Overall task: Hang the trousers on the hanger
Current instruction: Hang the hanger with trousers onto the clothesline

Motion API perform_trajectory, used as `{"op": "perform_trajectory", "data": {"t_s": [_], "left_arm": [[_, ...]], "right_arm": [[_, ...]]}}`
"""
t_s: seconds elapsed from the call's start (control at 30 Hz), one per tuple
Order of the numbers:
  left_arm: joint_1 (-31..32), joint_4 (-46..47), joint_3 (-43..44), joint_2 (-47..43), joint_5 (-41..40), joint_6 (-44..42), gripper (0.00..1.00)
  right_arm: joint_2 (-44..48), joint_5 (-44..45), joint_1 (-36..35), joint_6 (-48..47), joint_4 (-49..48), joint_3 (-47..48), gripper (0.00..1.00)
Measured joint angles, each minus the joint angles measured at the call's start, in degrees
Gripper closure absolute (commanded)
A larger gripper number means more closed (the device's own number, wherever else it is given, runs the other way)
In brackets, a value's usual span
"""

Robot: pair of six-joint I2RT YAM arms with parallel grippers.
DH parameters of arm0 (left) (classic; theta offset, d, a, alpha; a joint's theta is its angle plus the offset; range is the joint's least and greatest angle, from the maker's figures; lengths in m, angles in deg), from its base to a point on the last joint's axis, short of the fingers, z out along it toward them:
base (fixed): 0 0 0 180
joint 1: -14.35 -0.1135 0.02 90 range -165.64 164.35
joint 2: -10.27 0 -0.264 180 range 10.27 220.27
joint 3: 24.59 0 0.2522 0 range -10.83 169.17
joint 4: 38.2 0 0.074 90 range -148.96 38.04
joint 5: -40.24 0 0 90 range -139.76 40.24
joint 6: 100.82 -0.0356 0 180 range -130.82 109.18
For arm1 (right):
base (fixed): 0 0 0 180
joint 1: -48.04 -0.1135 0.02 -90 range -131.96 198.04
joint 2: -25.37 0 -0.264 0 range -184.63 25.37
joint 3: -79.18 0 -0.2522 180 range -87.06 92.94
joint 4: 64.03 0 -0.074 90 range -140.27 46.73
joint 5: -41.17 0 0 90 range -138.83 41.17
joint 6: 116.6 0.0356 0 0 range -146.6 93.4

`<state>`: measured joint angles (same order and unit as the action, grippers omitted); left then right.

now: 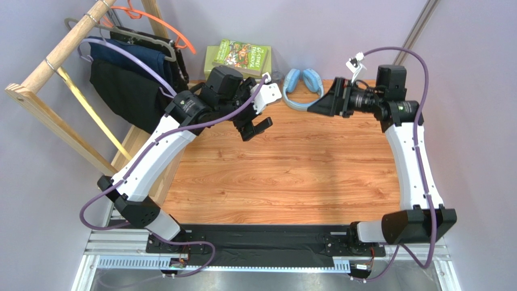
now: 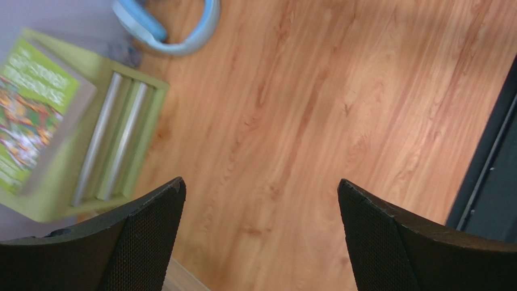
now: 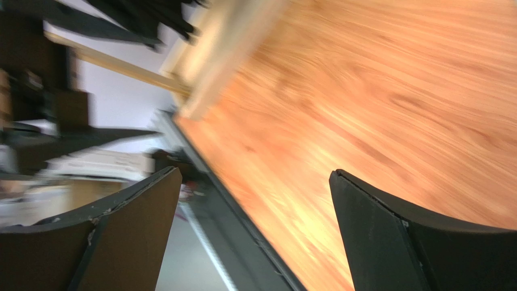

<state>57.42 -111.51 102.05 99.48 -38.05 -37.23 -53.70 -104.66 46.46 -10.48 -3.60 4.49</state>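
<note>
Left wrist view, green book (image 2: 30, 115) title blurred, left tool (image 2: 260, 185) spread wide

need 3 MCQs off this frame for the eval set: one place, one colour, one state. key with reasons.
1. Where do the headphones lie?
A) far edge of the table, right of the books
B) mid-table
C) at the near edge

2. What colour is the hanger at the far end of the rack?
A) green
B) orange
C) white

3. How do the grippers stand?
A) both shut
B) left shut, right open
C) both open, empty

Key:
1 A, they sit at the far edge beside the books.
2 B, it is plainly orange.
3 C, the left gripper and the right gripper show spread jaws with only wood between.
</note>
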Motion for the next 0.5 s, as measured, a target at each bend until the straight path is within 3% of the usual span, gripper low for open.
{"op": "perform_trajectory", "data": {"t_s": [0.17,0.33,0.5], "left_arm": [[-2.5,2.9,-12.9,-2.5,-1.8,12.7,0.0],[-8.8,4.9,-24.9,-4.8,-2.2,20.3,0.0],[-11.7,6.1,-27.8,-7.8,-4.3,24.0,0.0]], "right_arm": [[7.7,13.1,-0.5,-14.4,4.7,-10.6,0.0],[11.1,21.6,-0.5,-21.1,5.7,-20.2,0.0],[11.7,26.3,-0.9,-24.2,5.5,-24.2,0.0]]}}
